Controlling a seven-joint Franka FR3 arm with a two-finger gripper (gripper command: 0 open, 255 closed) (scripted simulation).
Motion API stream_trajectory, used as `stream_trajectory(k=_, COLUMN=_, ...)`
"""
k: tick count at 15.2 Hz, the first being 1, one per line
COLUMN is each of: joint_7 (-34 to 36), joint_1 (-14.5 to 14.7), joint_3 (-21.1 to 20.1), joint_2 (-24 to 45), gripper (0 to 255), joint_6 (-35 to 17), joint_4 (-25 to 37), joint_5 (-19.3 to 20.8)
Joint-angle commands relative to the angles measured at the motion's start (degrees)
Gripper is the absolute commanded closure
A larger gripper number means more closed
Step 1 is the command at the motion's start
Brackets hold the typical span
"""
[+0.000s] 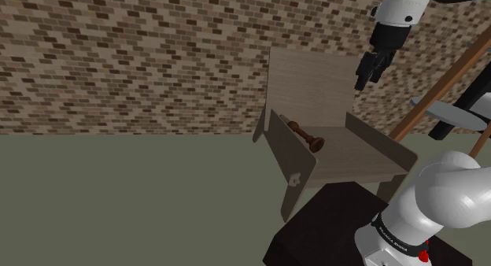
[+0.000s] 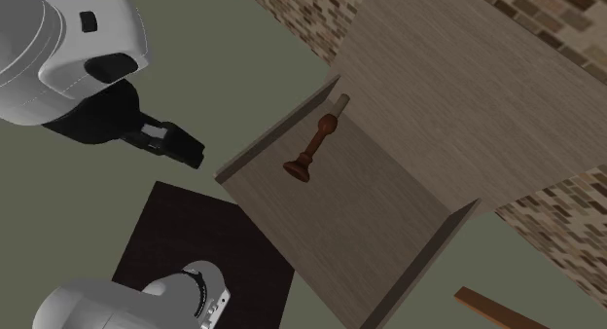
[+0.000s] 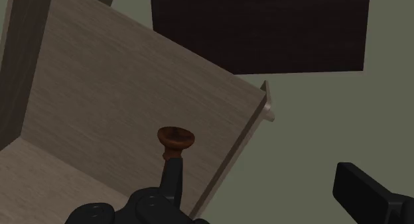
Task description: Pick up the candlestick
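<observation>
The candlestick (image 1: 305,135) lies on its side on the seat of a grey-brown, wood-grained chair (image 1: 315,75), and I see it as a dark brown turned piece. It rests close beside the side panel on the shoulder view's left. In the second exterior view the candlestick (image 2: 316,149) has its flared base toward the seat's front edge and its thin end toward the tall backrest of the chair (image 2: 467,93). My gripper (image 1: 368,70) hangs in the air above the seat, well clear of it and touching nothing. In the second exterior view the gripper (image 2: 185,150) sits over the floor, off to the side of the chair. Through the wrist view the gripper (image 3: 259,179) has its two black fingers standing wide apart with nothing between them, and one finger overlaps the stem of the candlestick (image 3: 176,142). The dark box stand (image 1: 330,217) sits just in front of the chair, on an olive-grey floor (image 1: 118,201) before a brick wall (image 1: 118,60).
</observation>
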State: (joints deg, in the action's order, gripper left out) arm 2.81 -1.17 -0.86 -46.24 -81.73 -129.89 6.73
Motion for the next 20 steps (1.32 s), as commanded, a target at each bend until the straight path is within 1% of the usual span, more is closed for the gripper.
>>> stream_trajectory(k=1, joint_7=0.00, joint_1=0.00, joint_3=0.00, joint_2=0.00, gripper=0, joint_6=0.00, joint_4=0.00, joint_5=0.00)
stream_trajectory(k=6, joint_7=-0.39, joint_1=-1.11, joint_3=2.57, joint_2=4.66, gripper=0, joint_6=-9.23, joint_4=-4.67, joint_5=1.38)
stream_trajectory(k=11, joint_7=-0.77, joint_1=-2.27, joint_3=5.13, joint_2=11.21, gripper=0, joint_6=-18.52, joint_4=-7.48, joint_5=2.56)
stream_trajectory(k=15, joint_7=-1.13, joint_1=-3.09, joint_3=7.19, joint_2=17.69, gripper=0, joint_6=-25.79, joint_4=-8.33, joint_5=3.24)
stream_trajectory(k=20, joint_7=-1.85, joint_1=-4.00, joint_3=9.62, joint_2=27.07, gripper=0, joint_6=-34.39, joint_4=-7.64, joint_5=3.42)
